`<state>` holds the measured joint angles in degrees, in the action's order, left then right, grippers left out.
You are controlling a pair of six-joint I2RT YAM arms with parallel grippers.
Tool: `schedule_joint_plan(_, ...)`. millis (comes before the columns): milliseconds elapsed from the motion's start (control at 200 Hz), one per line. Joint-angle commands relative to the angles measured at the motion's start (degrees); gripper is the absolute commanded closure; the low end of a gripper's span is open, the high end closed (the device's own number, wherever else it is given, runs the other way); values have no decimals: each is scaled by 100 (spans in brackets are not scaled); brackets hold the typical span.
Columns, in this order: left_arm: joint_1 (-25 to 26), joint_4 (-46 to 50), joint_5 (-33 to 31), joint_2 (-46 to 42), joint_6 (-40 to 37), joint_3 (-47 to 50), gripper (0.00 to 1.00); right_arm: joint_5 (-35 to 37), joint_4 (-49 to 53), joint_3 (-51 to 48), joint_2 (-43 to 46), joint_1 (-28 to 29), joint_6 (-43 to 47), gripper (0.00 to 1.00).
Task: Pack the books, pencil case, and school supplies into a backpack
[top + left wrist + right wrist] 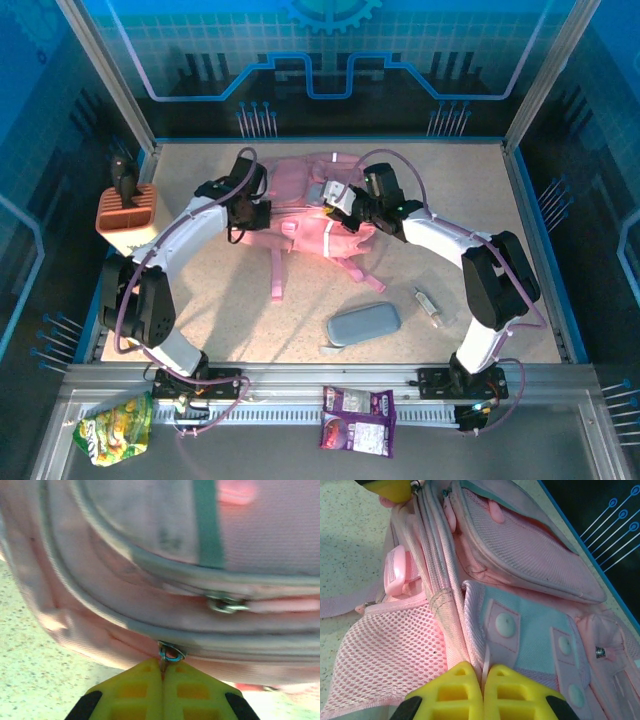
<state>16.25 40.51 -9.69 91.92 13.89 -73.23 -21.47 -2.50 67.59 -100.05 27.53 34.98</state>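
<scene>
Soft pink backpack [290,185] mid-desk [230,300]; the right wrist view adds its mesh pocket [395,645]. Left hand [162,672] pinched shut on metal zip pull [171,653]. Right hand [483,677] closed on thin white strip [484,662]. Oblong pencil case [364,324] lies apart, nearer.

Pink cloth-and-mesh backpack [292,185], metal zip pull [171,653], speckled matt table [250,310]

Orange-and-cream block holder [125,220] at 9 o'clock, at the left edge of the speckled tabletop [470,200], with a dark piece [124,178] standing in its top (can't tell what). Green snack bag [115,428] at 7 o'clock, purple snack packet [358,420] at 6. Both lie flat on the grey ledge [560,450] outside the aluminium rail [300,378], well apart.
</scene>
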Motion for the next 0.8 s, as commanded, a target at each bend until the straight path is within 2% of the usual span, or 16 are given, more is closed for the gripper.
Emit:
schedule_joint_plan(0, -203, -217, -258, -228, -280, 181, 100, -94, -49, 217, 264, -127, -41, 99)
schedule_joint_plan(70, -180, -411, 36, -224, -132, 220, 100, -198, -47, 289, 259, -109, -501, 63)
schedule_joint_plan(110, -183, -553, 250, -219, -36, 263, 100, -275, -41, 307, 281, -100, -847, 48)
schedule_joint_plan(165, -183, -696, 535, -220, 93, 298, 100, -331, 48, 303, 330, -86, -1334, 33)
schedule_joint_plan(215, -180, -709, 546, -210, 210, 298, 100, -278, 152, 269, 437, -44, -1780, 27)
schedule_joint_plan(285, -175, -694, 429, -209, 318, 331, 100, -29, 141, 132, 696, 33, -2806, 25)
schedule_joint_plan(360, -181, -632, 253, -171, 474, 356, 100, -108, 271, 37, 907, 135, -4217, 24)
schedule_joint_plan(460, -159, -576, 344, -93, 622, 330, 100, 530, 858, -154, 1025, 516, -5848, 28)
schedule_joint_plan(585, -113, -664, 383, -121, 693, 407, 100, 389, 289, -787, 971, 737, -7469, 37)
schedule_joint_plan(640, -105, -659, 406, -119, 720, 406, 100, 243, -99, -942, 852, 831, -7768, 38)
schedule_joint_plan(795, 6, -662, 478, -164, 746, 457, 100, 595, 34, -831, 468, 737, -7966, 36)
